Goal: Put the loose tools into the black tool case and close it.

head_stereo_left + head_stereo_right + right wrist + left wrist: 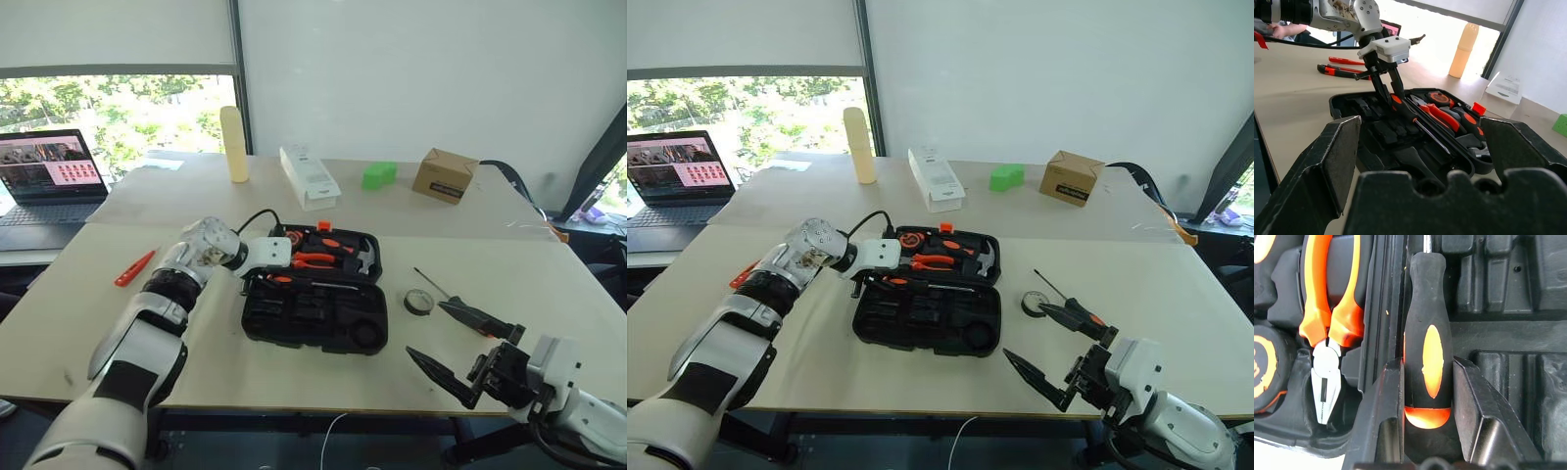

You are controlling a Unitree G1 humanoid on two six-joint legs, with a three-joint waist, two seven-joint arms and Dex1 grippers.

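The black tool case (313, 318) lies open on the table, lid flat behind it; one orange-and-black screwdriver (1427, 357) sits pinched over its front half; another screwdriver (460, 304) and the black tape roll (418, 302) lie loose to its right; the small all-orange tool (134, 267) lies well left.

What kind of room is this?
Probably an office or lab: pale tables pushed together, an open laptop by a large window, and a plain white wall behind.

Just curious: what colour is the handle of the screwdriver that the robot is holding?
Black with orange inlays, clearest in the left wrist view: screwdriver.
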